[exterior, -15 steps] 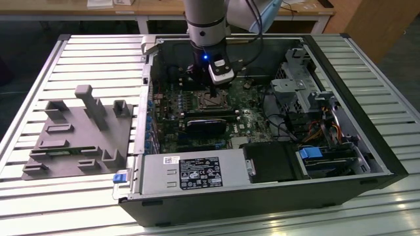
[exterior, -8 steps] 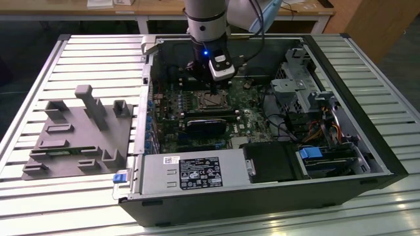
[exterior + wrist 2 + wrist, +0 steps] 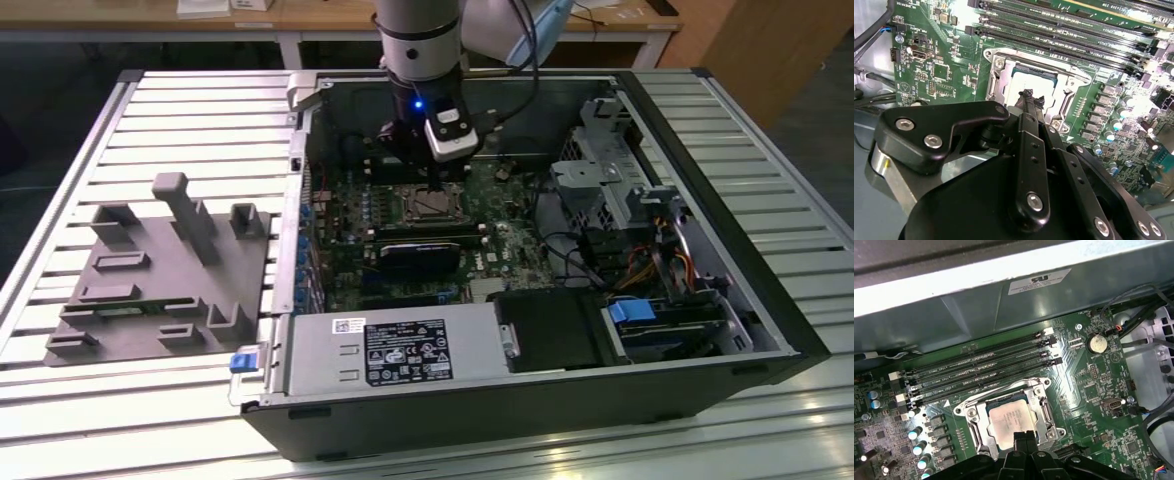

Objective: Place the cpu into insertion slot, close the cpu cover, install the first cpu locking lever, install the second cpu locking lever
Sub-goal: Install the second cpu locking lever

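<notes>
The cpu, a silver-grey square chip, lies in the insertion slot on the green board. The cpu cover, a metal frame, lies flat around the chip, and the chip's top shows through its window. A thin wire lever runs along the frame's side nearest the memory slots. My gripper hovers just over the chip's edge, its two dark fingers pressed together with nothing between them. In the second wrist view the gripper stands above the cpu and the cpu cover.
Long black memory slots lie beside the socket, near the case wall. A black card sits at the socket's near side. Drive bays and cables fill the exterior view's right. A grey fixture stands outside the case on the slatted table.
</notes>
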You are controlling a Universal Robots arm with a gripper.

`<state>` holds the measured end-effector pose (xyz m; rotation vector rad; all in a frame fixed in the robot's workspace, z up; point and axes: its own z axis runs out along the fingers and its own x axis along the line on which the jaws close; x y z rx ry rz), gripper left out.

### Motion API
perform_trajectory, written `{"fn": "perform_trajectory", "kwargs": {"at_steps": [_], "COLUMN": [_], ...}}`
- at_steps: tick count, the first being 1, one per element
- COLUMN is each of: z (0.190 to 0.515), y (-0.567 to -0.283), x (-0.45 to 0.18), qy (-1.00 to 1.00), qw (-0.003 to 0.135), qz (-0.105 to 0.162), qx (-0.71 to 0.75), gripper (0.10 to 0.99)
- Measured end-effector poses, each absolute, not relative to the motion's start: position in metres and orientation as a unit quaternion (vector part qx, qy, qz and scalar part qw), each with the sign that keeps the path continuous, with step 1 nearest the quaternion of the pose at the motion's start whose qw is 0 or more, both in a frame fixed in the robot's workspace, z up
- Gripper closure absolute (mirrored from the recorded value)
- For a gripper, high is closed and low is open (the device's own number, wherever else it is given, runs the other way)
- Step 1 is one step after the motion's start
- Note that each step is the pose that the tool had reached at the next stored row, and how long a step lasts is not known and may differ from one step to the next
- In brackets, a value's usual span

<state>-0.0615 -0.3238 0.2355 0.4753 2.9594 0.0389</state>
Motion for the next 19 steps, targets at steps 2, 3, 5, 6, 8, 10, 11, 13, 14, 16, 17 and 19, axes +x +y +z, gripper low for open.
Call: {"fn": "perform_trajectory", "kwargs": {"at_steps": [2,3,5,6,8,10,11,13,14,16,17,19], "z": [0.236,0.236,0.236,0.236,0.236,0.236,0.236,0.236,0.236,0.236,0.236,0.236], "y": [-0.324,-0.324,-0.324,-0.324,-0.324,-0.324,-0.325,-0.327,-0.329,-0.332,-0.334,-0.339], "x": [-0.062,-0.062,-0.062,-0.062,-0.062,-0.062,-0.062,-0.062,-0.062,-0.062,-0.062,-0.062], "qy": [0.985,0.985,0.985,0.985,0.985,0.985,0.985,0.985,0.985,0.985,0.985,0.985], "qw": [0.072,0.072,0.072,0.072,0.072,0.072,0.072,0.072,0.072,0.072,0.072,0.072], "qz": [0.013,0.013,0.013,0.013,0.013,0.013,0.013,0.013,0.013,0.013,0.013,0.013], "qx": [0.158,0.158,0.158,0.158,0.158,0.158,0.158,0.158,0.158,0.158,0.158,0.158], "gripper": [0.984,0.984,0.984,0.984,0.984,0.984,0.984,0.984,0.984,0.984,0.984,0.984]}}
